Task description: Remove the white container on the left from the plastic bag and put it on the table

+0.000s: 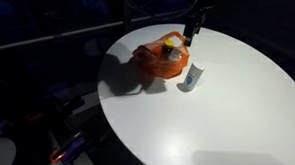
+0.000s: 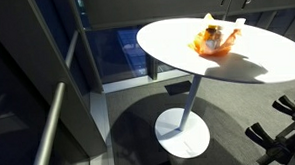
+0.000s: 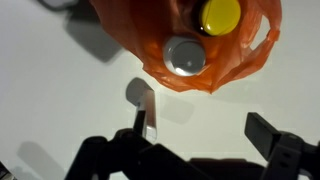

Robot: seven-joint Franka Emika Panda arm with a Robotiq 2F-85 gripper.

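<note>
Standing on the table (image 1: pixel 231 121) just beside the orange plastic bag (image 1: pixel 152 59), the white container (image 1: pixel 191 76) is free of the gripper (image 3: pixel 200 138), whose fingers are spread wide and empty. Better to rise straight up, so nothing tips it. The bag holds a grey-lidded jar (image 3: pixel 185 55) and a yellow-lidded jar (image 3: pixel 220 14).

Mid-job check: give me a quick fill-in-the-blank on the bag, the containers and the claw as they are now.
The plastic bag is ____ in colour. One container inside it has a ____ lid. A white container sits outside the bag, on the ____. The claw is ____ and holds nothing.
Missing words: orange; yellow; table; open.
</note>
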